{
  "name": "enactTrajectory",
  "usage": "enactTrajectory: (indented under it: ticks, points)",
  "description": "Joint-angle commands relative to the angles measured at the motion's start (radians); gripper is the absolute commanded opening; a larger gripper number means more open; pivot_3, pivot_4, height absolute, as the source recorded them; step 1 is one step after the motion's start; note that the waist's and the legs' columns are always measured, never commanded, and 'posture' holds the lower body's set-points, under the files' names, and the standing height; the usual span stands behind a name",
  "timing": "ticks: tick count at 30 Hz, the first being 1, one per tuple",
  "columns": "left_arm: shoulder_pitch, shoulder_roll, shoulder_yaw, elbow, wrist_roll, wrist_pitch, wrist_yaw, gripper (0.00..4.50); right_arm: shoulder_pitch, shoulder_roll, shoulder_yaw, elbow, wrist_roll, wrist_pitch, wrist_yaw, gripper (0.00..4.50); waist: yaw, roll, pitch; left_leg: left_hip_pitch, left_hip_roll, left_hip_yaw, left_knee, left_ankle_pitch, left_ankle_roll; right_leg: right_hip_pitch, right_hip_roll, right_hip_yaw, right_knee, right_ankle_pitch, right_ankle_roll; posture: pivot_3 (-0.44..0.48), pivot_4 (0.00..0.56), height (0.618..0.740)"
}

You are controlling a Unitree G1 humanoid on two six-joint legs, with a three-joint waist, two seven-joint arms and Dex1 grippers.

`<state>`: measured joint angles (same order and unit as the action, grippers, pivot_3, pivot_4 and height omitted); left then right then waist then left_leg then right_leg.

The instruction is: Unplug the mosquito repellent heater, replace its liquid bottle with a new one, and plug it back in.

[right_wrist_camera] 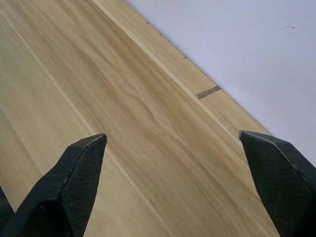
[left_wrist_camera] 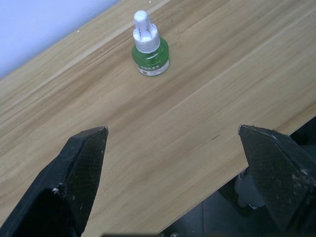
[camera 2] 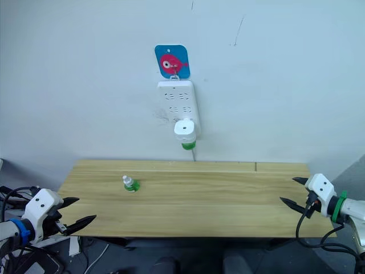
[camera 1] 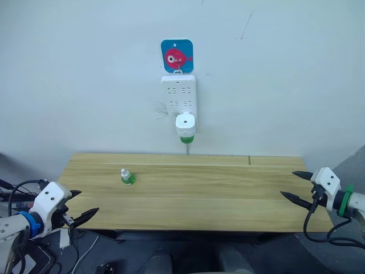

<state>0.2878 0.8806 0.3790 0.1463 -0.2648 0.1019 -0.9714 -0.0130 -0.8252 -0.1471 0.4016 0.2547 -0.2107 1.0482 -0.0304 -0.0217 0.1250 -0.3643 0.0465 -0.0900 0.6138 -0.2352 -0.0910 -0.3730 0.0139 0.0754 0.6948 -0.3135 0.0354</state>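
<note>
The heater (camera 1: 185,124) sits plugged into the power strip (camera 1: 179,94) on the far wall, a green bottle (camera 1: 186,137) fitted beneath it. A spare green bottle (camera 1: 127,177) stands upright on the wooden surface (camera 1: 217,194), left of centre. The left hand (camera 1: 80,205) and right hand (camera 1: 296,185) hover at the near corners, both spread wide and holding nothing.

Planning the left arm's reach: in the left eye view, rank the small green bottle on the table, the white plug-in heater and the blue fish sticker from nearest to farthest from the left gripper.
1. Small green bottle with white cap, standing on the wooden table, nearest the left gripper.
2. White rounded plug-in heater, in the white power strip on the wall.
3. Blue square fish sticker, above the strip, farthest.
</note>
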Motion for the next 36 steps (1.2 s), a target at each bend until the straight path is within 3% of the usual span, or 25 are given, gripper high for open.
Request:
enactTrajectory:
  ticks: [1, 10, 24, 31, 36]
  points:
    - [-0.007, 0.005, 0.014, -0.016, -0.021, 0.006, -0.015, 4.50, 0.003, -0.013, -0.032, -0.017, 0.005, -0.021, 0.010, 4.47, 0.000, 0.000, 0.000, 0.000, 0.000, 0.000, 0.000, 0.000, 0.000, 0.000, 0.000, 0.000, 0.000, 0.000, 0.000, 0.062, 0.064, 0.740]
    - [-0.023, 0.000, 0.051, 0.011, -0.087, 0.026, -0.071, 4.50, 0.046, -0.013, -0.039, -0.075, 0.016, 0.000, 0.000, 4.47, -0.002, 0.000, 0.000, 0.000, 0.000, 0.000, 0.000, 0.000, 0.000, 0.000, 0.000, 0.000, 0.000, 0.000, 0.000, 0.061, 0.069, 0.740]
    - [-0.019, 0.007, 0.043, 0.036, -0.081, 0.012, -0.092, 4.50, 0.094, -0.015, -0.060, -0.208, 0.017, 0.087, -0.020, 4.47, -0.001, 0.000, 0.001, 0.000, 0.000, 0.000, 0.000, 0.000, 0.000, 0.000, 0.000, 0.000, 0.000, 0.000, 0.000, 0.042, 0.093, 0.740]
    - [-0.014, 0.007, 0.042, -0.008, -0.099, 0.118, -0.090, 4.50, 0.148, -0.006, -0.076, -0.311, 0.028, 0.144, -0.040, 4.47, -0.002, 0.001, 0.006, 0.000, 0.000, 0.001, 0.000, 0.000, 0.000, 0.000, 0.000, 0.001, 0.000, 0.000, 0.000, 0.020, 0.124, 0.740]
    - [-0.070, 0.023, 0.069, -0.108, -0.190, 0.272, -0.090, 4.50, 0.161, 0.032, -0.107, -0.464, 0.101, 0.261, -0.095, 4.47, -0.003, 0.001, 0.021, 0.000, 0.000, 0.000, 0.000, 0.000, 0.000, 0.000, 0.000, 0.001, 0.001, -0.001, -0.002, -0.011, 0.155, 0.740]
